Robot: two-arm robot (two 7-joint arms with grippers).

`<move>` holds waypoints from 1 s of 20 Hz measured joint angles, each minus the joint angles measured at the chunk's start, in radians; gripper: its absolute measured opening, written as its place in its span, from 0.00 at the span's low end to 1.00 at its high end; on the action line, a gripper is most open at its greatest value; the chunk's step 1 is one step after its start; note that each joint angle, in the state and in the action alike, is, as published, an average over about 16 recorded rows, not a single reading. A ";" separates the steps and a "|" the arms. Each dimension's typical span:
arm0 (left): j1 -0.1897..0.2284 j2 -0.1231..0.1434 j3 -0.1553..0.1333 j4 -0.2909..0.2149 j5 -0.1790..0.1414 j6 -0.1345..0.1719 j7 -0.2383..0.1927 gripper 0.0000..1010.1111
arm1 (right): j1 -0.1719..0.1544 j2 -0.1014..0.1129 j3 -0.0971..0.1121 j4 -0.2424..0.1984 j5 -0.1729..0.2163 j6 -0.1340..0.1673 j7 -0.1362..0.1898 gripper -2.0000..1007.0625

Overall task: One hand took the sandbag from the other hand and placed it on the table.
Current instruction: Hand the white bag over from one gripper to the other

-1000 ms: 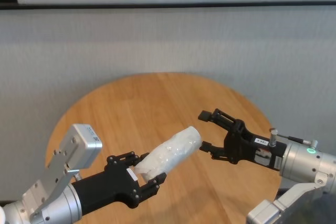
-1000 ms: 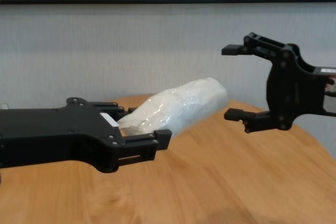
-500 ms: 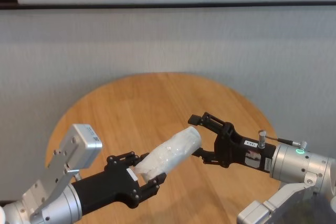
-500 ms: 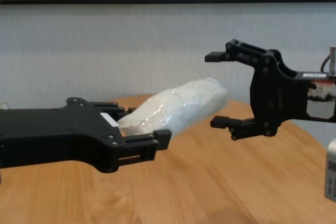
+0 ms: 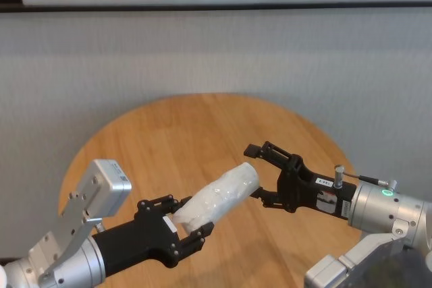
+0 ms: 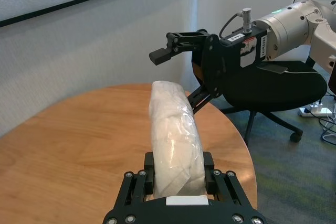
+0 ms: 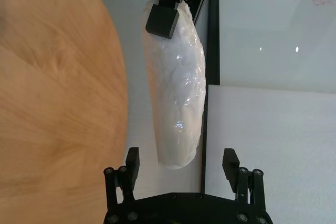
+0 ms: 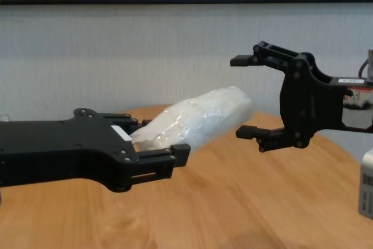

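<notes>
The right tool (image 5: 258,170) is held wide open, with one finger above and one below the far tip of the sandbag (image 5: 218,195). The bag is not yet touched by it. The left tool (image 5: 181,225) is closed on the near end of the sandbag, which is held up in the air, tilted, over the middle of the bench (image 5: 182,133).

For a good handover, the open tool should be pushed a bit more to the left, so that more of the bag sits between its fingers. Then it should be closed gently, because the bag looks soft and crinkly. Only after that should the left tool be opened.

Plenty of bare wood is seen on the far side and the left side of the bench. The round edge lies close on the right, so the bag is best put down nearer the middle.
</notes>
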 joint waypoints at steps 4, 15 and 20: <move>0.000 0.000 0.000 0.000 0.000 0.000 0.000 0.55 | 0.005 -0.004 -0.002 0.002 0.000 0.001 0.001 0.99; 0.000 0.000 0.000 0.000 0.000 0.000 0.000 0.55 | 0.027 -0.021 -0.012 0.019 0.012 -0.002 0.018 0.99; 0.000 0.000 0.000 0.000 0.000 0.000 0.000 0.55 | 0.036 -0.030 -0.017 0.027 0.019 -0.006 0.028 0.99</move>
